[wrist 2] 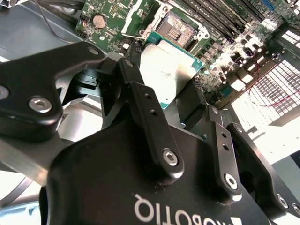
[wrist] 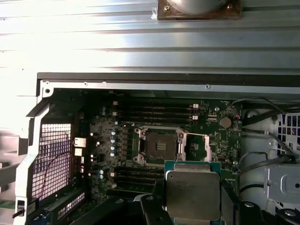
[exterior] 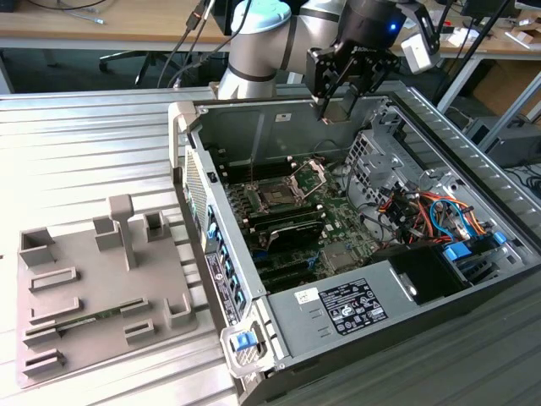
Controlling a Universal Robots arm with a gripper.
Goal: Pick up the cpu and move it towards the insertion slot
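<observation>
One cpu (wrist 2: 168, 70) is held clamped between the fingers of the gripper (exterior: 341, 108), raised above the insertion slot (wrist: 159, 146) and apart from it.

We see a black end effector (exterior: 341, 93) with shiny silver screws. It holds the cpu (wrist: 192, 196), which has a pale silver top and a green-blue edge. Below the end effector sits the green motherboard (exterior: 317, 222), dotted with tiny silver bits. The insertion slot (wrist: 159, 145) on it is dark in the middle with a silver frame. Near the end effector, the case (exterior: 334, 317) is dark grey. Inside it we spot orange and blue wires (exterior: 439, 211). Far from the end effector, a plain grey tray (exterior: 101, 292) lies on the counter (exterior: 76, 152), which is silver with long stripes. The arm (exterior: 262, 42) is silver with a pale blue cap.
</observation>
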